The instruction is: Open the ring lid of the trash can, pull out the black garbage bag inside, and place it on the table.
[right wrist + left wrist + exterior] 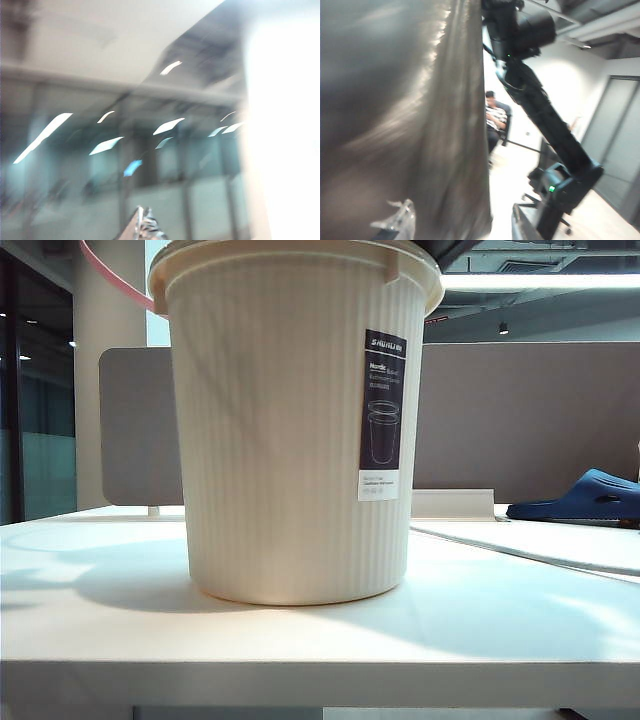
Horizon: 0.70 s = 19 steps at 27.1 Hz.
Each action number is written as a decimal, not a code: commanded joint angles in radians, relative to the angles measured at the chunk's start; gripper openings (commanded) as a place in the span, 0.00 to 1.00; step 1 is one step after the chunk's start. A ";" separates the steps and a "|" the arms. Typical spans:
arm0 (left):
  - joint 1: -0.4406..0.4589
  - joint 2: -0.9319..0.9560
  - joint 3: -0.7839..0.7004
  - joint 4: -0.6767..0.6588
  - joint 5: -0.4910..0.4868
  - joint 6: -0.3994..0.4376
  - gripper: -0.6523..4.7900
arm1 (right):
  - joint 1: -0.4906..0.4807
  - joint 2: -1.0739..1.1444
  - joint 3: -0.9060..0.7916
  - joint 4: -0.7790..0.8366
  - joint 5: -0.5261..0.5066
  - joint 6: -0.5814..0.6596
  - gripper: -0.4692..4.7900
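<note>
The cream ribbed trash can point(290, 430) with its purple label stands upright on the white table point(320, 640), filling the middle of the exterior view. An arc of the pink ring lid point(105, 275) juts past the rim at the upper left. Neither gripper shows in that view. In the left wrist view the black garbage bag point(405, 115) hangs as a long glossy drape, and my left gripper point(457, 225) stands open around its lower part. The right arm point(540, 110) rises beside the bag. My right gripper point(143, 226) is shut, with crinkled glossy film at its tips.
A blue slipper point(585, 495) lies at the back right of the table. A grey partition panel point(520, 410) stands behind the can. A seated person point(495, 117) and an office chair are in the room beyond the arms.
</note>
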 commanded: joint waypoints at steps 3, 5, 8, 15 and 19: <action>-0.003 -0.004 0.003 -0.029 0.002 0.051 0.57 | -0.041 0.005 0.019 0.015 -0.005 0.018 0.09; -0.003 -0.005 0.003 -0.030 0.003 0.056 0.57 | -0.045 0.007 0.019 0.013 -0.005 0.018 0.09; -0.003 -0.004 0.003 -0.035 0.005 0.061 0.57 | -0.071 0.008 0.019 0.010 -0.005 0.018 0.09; -0.003 -0.004 0.003 -0.053 0.013 0.082 0.57 | -0.106 0.014 0.019 -0.005 -0.004 0.017 0.09; -0.003 -0.004 0.003 -0.057 0.013 0.084 0.57 | -0.141 0.016 0.019 -0.010 -0.005 0.014 0.09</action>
